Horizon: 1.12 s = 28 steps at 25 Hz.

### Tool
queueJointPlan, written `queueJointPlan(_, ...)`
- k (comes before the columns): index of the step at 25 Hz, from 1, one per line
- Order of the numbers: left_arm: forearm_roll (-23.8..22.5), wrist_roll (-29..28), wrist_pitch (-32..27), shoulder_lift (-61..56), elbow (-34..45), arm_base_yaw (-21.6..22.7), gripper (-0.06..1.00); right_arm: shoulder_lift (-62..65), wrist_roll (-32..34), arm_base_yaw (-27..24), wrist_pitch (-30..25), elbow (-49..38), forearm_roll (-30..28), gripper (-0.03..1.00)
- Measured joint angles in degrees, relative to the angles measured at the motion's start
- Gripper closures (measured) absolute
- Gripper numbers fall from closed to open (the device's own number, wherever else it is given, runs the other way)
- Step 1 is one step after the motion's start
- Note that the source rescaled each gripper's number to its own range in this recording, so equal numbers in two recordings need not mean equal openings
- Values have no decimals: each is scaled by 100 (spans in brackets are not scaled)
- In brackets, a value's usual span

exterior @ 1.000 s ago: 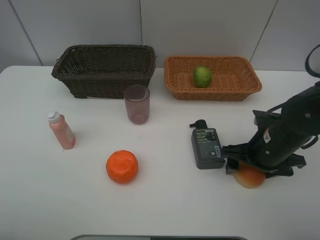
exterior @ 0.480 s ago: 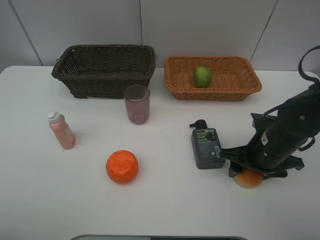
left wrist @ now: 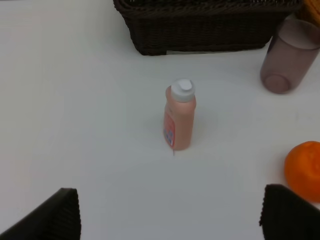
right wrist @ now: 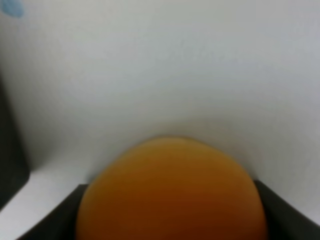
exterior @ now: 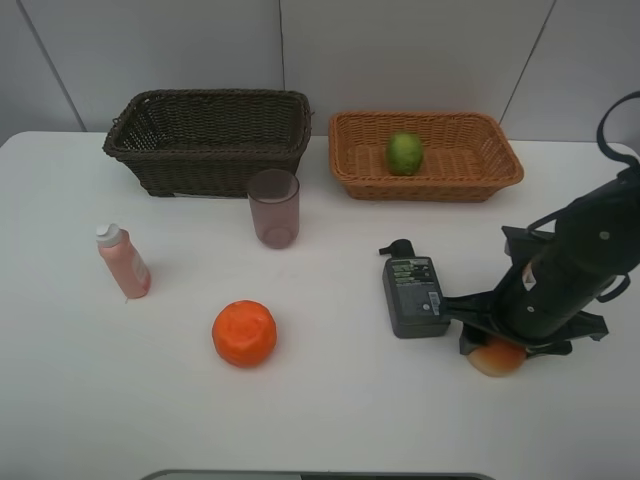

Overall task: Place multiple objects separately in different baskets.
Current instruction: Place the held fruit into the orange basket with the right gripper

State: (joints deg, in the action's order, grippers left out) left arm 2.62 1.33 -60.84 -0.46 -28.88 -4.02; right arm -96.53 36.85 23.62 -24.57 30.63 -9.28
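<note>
White bench (exterior: 330,400) all around, and the dark pump bottle (exterior: 413,296) is our marker: just to its right and a touch nearer the camera sits the red-yellow fruit (exterior: 497,360), and the right fingers (right wrist: 292,212) are clamped against both its sides. Far off to the pump bottle's left stands the pink white-capped bottle (left wrist: 180,117), upright, and the left fingers (left wrist: 50,220) facing it are spread wide, holding nothing. Beyond the pump bottle, the lime (exterior: 405,153) lies in the tan basket (exterior: 347,160).
</note>
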Motion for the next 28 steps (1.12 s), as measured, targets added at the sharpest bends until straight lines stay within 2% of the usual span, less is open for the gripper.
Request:
queueJointPlan(15,0,0,0,0,0,0,3,0,0,0,-92,31,-68,88)
queueJointPlan(24,0,0,0,0,0,0,3,439,-937,0,-1690,1032,-149,88)
queueJointPlan(28,0,0,0,0,0,0,3,455,-1223,0,-2153,1635,-154,88)
